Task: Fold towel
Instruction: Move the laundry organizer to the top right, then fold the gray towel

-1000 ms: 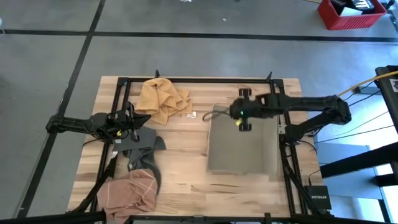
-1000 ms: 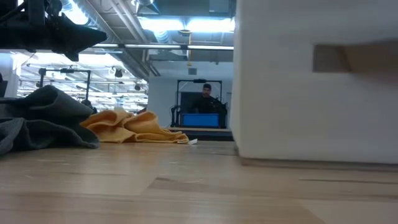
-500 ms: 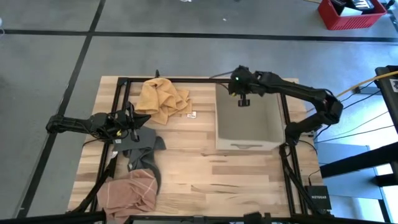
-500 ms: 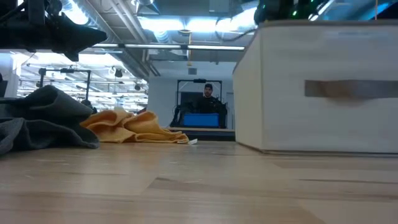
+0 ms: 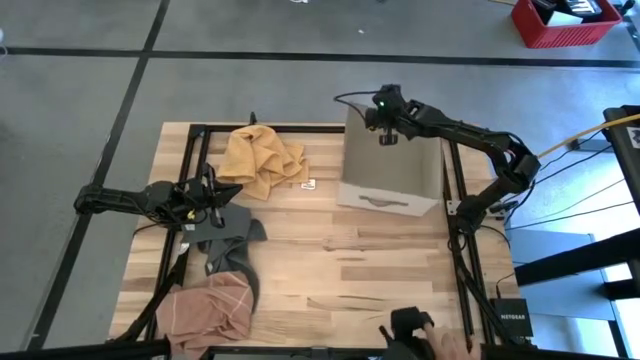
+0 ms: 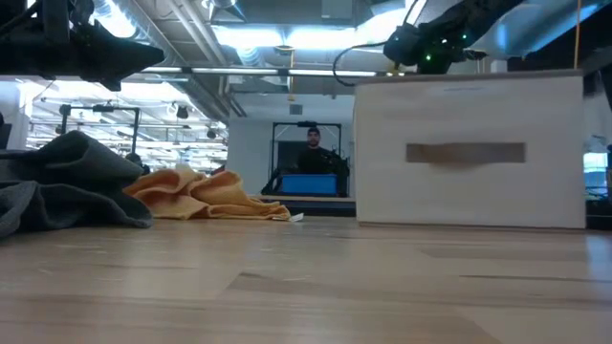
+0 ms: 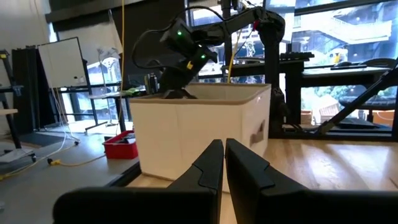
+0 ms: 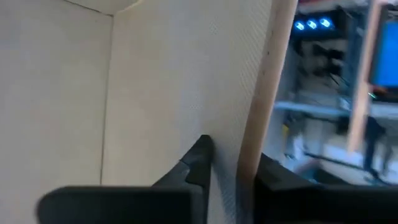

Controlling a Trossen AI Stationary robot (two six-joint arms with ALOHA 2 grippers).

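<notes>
Three crumpled towels lie on the counter near the shut, empty left hand (image 5: 205, 197): mustard towel (image 5: 262, 158) just beyond it, grey towel (image 5: 230, 238) beside it, pink towel (image 5: 207, 311) nearer the front. Right hand (image 8: 233, 168) straddles the white fabric bin's (image 5: 392, 165) rim, fingers slightly parted around the wall. Judged soft, light and limp; best pinched at an edge or corner.

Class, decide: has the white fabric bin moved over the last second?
Yes. The white fabric bin, gripped at its rim by the right gripper, shifted toward the table's far edge.
</notes>
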